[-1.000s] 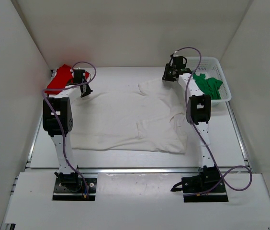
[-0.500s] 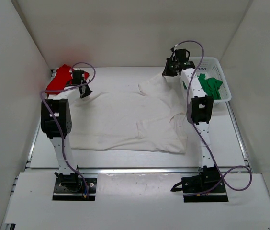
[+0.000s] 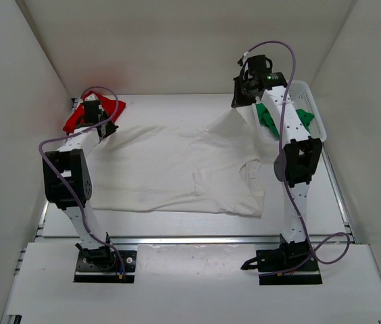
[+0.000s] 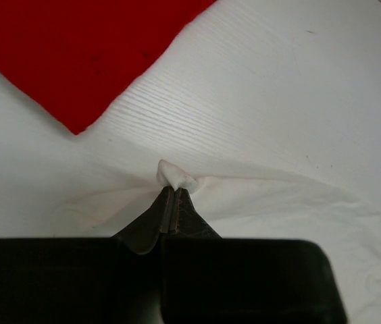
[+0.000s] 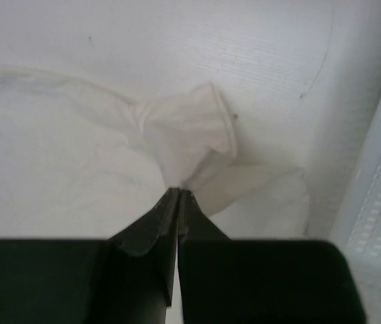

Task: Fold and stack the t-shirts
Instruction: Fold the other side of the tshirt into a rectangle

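The left end effector (image 4: 170, 194) has its two dark fingers pressed together on a small tuft of the off-white soft cloth t-shirt (image 3: 170, 169). The pinched bit pokes out just past the fingertips, and the cloth fans away from it in shallow wrinkles over the white wood-grain table (image 4: 278, 81). Just beyond this grip, at the far left corner, lies the bright red cloth t-shirt (image 4: 75, 47). Its pointed edge is near the tuft but apart from it.

The right end effector (image 5: 177, 194) is likewise closed. It holds a bunched, folded corner of the same off-white shirt. From above, that corner rises in a peak off the table at the far right, while the rest of the garment lies spread flat between the two arms, with a sleeve folded over near its right side.

Just to the right of this grip stands a white plastic mesh basket (image 3: 317, 121). The green cloth t-shirt (image 3: 266, 116) lies crumpled inside it, partly hidden behind the right arm.
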Motion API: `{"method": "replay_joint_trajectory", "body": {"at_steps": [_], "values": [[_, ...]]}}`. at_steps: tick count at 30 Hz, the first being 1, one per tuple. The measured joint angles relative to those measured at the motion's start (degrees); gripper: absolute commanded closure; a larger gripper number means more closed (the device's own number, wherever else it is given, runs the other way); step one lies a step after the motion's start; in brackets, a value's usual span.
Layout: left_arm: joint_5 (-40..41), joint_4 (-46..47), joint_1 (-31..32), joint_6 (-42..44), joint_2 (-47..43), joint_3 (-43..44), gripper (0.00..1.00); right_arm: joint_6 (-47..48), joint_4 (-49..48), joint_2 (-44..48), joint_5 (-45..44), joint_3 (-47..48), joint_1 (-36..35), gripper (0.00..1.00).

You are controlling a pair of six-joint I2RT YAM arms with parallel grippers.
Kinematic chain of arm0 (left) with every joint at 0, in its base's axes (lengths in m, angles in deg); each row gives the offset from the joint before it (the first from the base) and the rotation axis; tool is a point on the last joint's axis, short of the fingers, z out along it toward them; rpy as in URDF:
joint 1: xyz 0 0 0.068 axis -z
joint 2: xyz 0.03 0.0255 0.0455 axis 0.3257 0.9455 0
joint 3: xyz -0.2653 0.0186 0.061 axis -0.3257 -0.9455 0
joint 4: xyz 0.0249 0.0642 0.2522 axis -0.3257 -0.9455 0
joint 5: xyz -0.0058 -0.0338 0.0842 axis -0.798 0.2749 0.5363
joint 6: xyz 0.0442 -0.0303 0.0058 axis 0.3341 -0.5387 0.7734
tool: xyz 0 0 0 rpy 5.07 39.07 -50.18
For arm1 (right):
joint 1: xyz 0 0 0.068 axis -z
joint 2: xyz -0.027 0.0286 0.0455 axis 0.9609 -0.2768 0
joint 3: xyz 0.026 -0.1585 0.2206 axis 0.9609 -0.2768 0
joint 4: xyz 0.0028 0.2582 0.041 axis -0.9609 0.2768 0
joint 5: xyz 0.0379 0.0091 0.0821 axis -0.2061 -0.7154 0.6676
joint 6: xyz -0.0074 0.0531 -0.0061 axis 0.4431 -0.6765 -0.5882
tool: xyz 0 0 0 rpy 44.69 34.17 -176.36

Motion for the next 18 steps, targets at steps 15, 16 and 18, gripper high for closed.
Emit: {"method": "replay_joint_trajectory", "body": {"at_steps": [15, 16, 18], "values": [[-5.22, 0.55, -5.25, -3.34, -10.08, -11.15, 1.0, -5.73, -29.66, 40.52, -0.55, -68.83, 0.48, 1.0], [-5.49, 0.35, -5.73, -3.54, -11.56, -12.13, 1.0, -6.62, -30.84, 43.6, -0.61, -71.47, 0.85, 1.0], [-5.86, 0.17, -6.56, -3.87, -14.47, -13.55, 1.0, -8.04, -33.22, 49.18, -0.68, -75.8, 1.57, 1.0]]}}
